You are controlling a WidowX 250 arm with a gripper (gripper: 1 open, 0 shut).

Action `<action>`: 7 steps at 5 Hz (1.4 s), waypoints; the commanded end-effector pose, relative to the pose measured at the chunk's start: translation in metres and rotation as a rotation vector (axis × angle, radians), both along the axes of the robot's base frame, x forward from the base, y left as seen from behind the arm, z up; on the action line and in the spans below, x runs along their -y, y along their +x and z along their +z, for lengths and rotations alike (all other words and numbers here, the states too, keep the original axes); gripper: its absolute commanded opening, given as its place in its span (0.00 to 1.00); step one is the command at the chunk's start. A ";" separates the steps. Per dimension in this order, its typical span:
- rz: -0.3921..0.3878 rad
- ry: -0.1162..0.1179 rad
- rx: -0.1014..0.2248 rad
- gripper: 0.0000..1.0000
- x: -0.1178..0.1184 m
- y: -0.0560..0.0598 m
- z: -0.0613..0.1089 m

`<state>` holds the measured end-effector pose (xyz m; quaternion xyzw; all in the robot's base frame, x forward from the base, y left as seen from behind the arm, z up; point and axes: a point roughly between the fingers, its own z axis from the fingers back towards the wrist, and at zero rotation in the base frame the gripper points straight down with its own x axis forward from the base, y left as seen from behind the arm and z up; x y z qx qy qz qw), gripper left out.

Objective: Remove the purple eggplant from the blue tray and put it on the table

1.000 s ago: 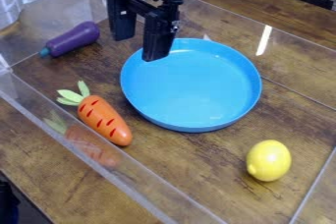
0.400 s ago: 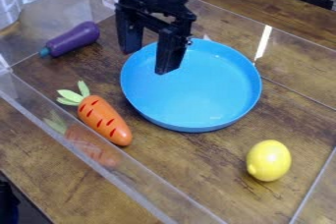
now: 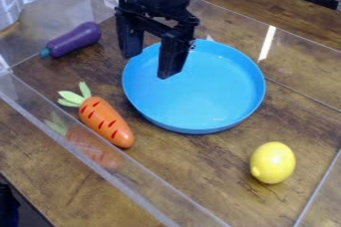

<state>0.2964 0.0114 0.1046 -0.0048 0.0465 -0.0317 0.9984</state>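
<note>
The purple eggplant (image 3: 72, 39) lies on the dark wood table (image 3: 186, 176) at the upper left, outside the blue tray (image 3: 200, 87), with its cap toward the left. The round blue tray sits in the middle and holds nothing that I can see. My black gripper (image 3: 151, 50) hangs pointing down over the tray's upper left rim, to the right of the eggplant and apart from it. Its two fingers stand wide apart, open, with nothing between them.
An orange carrot (image 3: 102, 117) with green leaves lies on the table left of the tray. A yellow lemon (image 3: 273, 161) sits at the lower right. A clear plastic wall (image 3: 40, 92) runs along the left and front of the table.
The gripper has rolled about its vertical line, so its fingers now stand further apart in the picture, and it has shifted slightly toward the tray. The objects have not moved.
</note>
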 end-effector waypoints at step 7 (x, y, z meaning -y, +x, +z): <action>0.231 -0.012 0.095 1.00 -0.014 -0.010 0.039</action>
